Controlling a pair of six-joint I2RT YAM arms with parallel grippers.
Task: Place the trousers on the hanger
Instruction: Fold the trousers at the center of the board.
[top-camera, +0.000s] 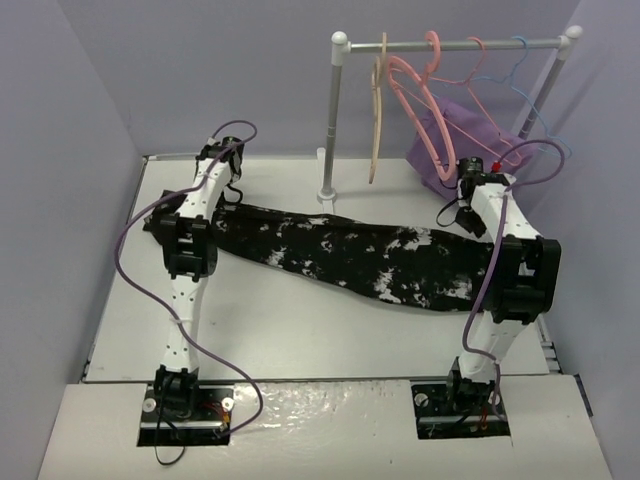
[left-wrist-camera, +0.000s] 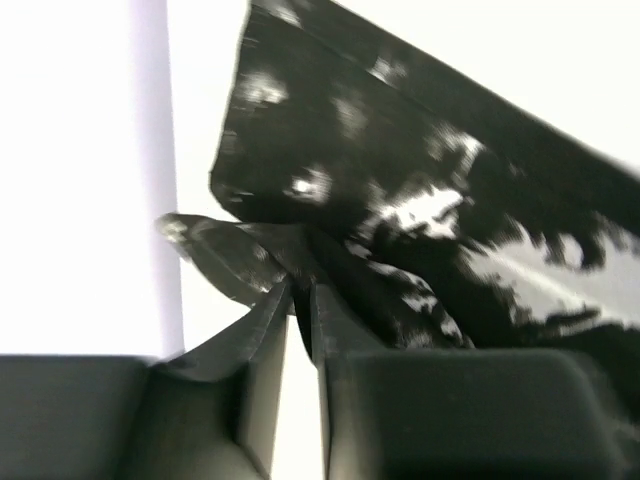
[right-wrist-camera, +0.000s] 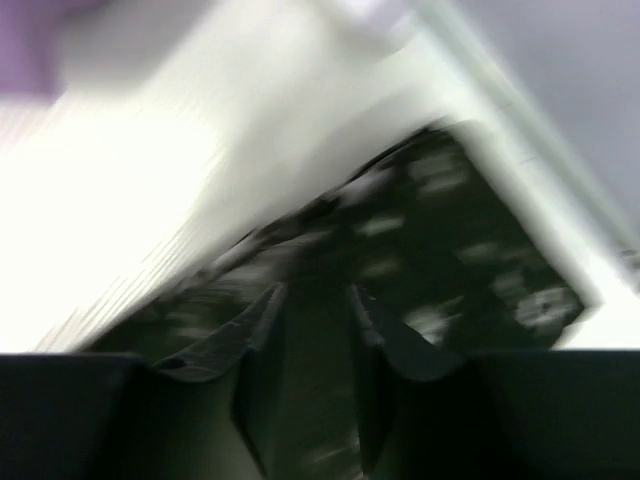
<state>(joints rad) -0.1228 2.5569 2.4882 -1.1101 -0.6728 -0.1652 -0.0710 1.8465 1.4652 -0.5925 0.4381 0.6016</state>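
The black trousers (top-camera: 350, 250) with white blotches lie stretched flat across the table from left to right. My left gripper (top-camera: 232, 192) is at their left end. In the left wrist view its jaws (left-wrist-camera: 302, 285) stand almost together, with a fold of the trousers (left-wrist-camera: 400, 150) pinched between the tips. My right gripper (top-camera: 455, 212) is at their right end. The blurred right wrist view shows that gripper (right-wrist-camera: 312, 292) with its jaws apart over the trousers (right-wrist-camera: 450, 220). The beige hanger (top-camera: 378, 120) hangs on the rail at the back, apart from both grippers.
A white and grey clothes rack (top-camera: 330, 120) stands at the back of the table. Beside the beige hanger it carries a thick pink hanger (top-camera: 415, 85) and thin pink and blue wire hangers (top-camera: 530, 110). A purple cloth (top-camera: 450, 140) lies under the rail, just behind my right gripper.
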